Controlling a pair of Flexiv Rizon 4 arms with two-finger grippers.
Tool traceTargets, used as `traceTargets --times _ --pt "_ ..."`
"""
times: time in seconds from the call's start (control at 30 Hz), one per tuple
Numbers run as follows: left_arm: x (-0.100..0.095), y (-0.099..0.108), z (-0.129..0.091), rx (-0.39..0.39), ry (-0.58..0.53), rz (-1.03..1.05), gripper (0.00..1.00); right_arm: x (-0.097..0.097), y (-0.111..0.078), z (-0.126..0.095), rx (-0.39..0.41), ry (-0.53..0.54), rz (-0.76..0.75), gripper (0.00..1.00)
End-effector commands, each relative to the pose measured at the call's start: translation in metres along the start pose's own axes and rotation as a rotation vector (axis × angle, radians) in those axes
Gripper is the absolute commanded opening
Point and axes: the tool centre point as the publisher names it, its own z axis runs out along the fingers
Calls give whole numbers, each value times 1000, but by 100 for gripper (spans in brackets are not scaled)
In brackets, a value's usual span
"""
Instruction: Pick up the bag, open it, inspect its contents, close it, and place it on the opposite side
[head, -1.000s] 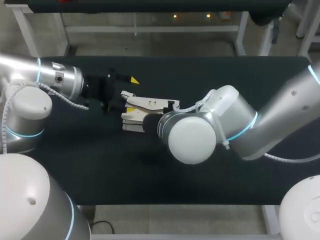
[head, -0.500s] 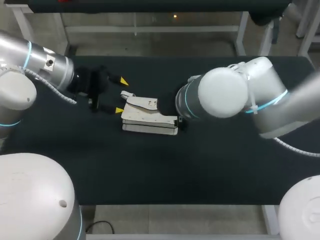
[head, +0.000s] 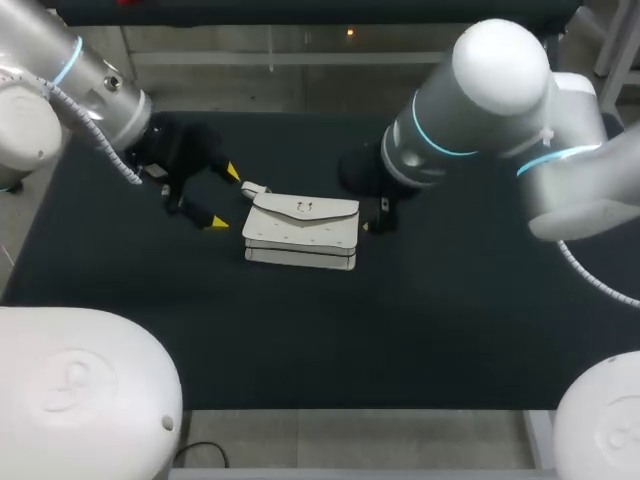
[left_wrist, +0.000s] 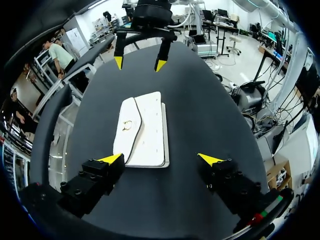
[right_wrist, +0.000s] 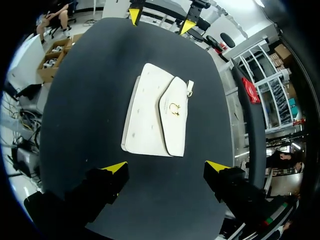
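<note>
Both arms have drawn back from the bag over the last second. The right arm (head: 480, 110), which hung over the bag's right end, now sits farther right and toward the far edge, and the left gripper has slid left off the bag's end.

From the head camera, one white bag (head: 300, 232) lies flat near the middle of the black table (head: 450, 330), with its flap down. The left gripper (head: 224, 197) hovers just left of it, fingers spread wide with nothing between them. The right gripper is mostly hidden under its own arm, at the bag's right end.

From the left wrist, the left gripper (left_wrist: 160, 159) shows its two yellow tips set wide apart over the dark surface, released and empty. The bag (left_wrist: 142, 130) lies just ahead of them, clear of both fingers, and one small gold ring clasp (left_wrist: 127, 125) sits on its flap. Beyond the bag the right gripper (left_wrist: 139, 63) points down at the table, also parted.

From the right wrist, the right gripper (right_wrist: 166, 166) is likewise spread and holds nothing. The bag (right_wrist: 155, 117) lies ahead of it, apart from both tips, with the clasp (right_wrist: 173, 108) on the flap. The left gripper (right_wrist: 160, 20) stands past the bag's far end.

By count: one bag, one clasp, one table, two grippers, four yellow tips.
</note>
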Motion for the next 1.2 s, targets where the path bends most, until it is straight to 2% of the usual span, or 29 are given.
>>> traceTargets --times 0.03,0.23,0.3,0.33,0.4,0.43,0.47,0.5,0.53,0.6,0.63,0.7,0.73,0.8,0.87,0.9,0.93,0.97,1.0,1.03,1.07,1.1,1.13,1.2 --pt "-5 -7 -1 -90 71 -4 100 -3 1 -3 7 90 -1 100" --pt "-5 -7 -1 -90 71 -4 100 -3 1 -3 7 90 -1 100" --pt "-15 -17 18 -50 100 -1 100 -3 1 -3 7 90 -1 100" --pt "-21 -24 26 -5 138 -27 100 -3 1 -3 7 90 -1 100" --pt "-29 -30 27 30 167 -106 100 -15 6 -6 -15 111 54 100" --pt "-35 -34 21 80 189 -211 100 -26 8 -8 18 125 148 100" --pt "-40 -41 16 78 209 -331 100 -35 11 -10 61 158 252 100" --pt "-41 -45 14 63 194 -406 100 -39 12 -12 78 170 294 100" --pt "-43 -50 9 48 203 -535 100 -46 13 -19 84 200 407 100" --pt "-41 -53 3 31 210 -704 100 -52 12 -27 68 235 530 100" --pt "-39 -54 0 45 251 -810 100 -52 11 -33 49 269 639 100" --pt "-37 -54 -1 48 225 -969 100 -52 9 -37 30 291 766 100" --pt "-35 -54 0 68 269 -1024 100 -52 6 -37 2 338 868 100" --pt "-33 -51 1 107 278 -1155 100 -51 0 -35 -31 375 1014 100" --pt "-29 -47 1 165 266 -1262 100 -47 -4 -30 -32 336 1181 100" --pt "-27 -45 1 212 274 -1284 100 -44 -6 -28 -67 374 1216 100" --pt "-24 -42 1 247 264 -1331 100 -41 -7 -26 -90 372 1254 100" --pt "-21 -39 0 273 215 -1366 100 -37 -8 -24 -79 324 1323 100" --pt "-18 -36 0 315 228 -1392 100 -34 -8 -23 -109 344 1317 100" --pt "-15 -35 0 332 188 -1421 100 -30 -8 -22 -147 360 1366 100" --pt "-12 -35 2 360 161 -1449 100 -27 -8 -21 -151 322 1399 100" --pt "-9 -35 3 381 188 -1453 100 -23 -8 -20 -180 319 1432 100" --pt "-7 -35 4 398 150 -1481 100 -21 -8 -20 -201 331 1460 100" --pt "-4 -35 5 424 150 -1500 100 -18 -6 -18 -214 286 1528 100"
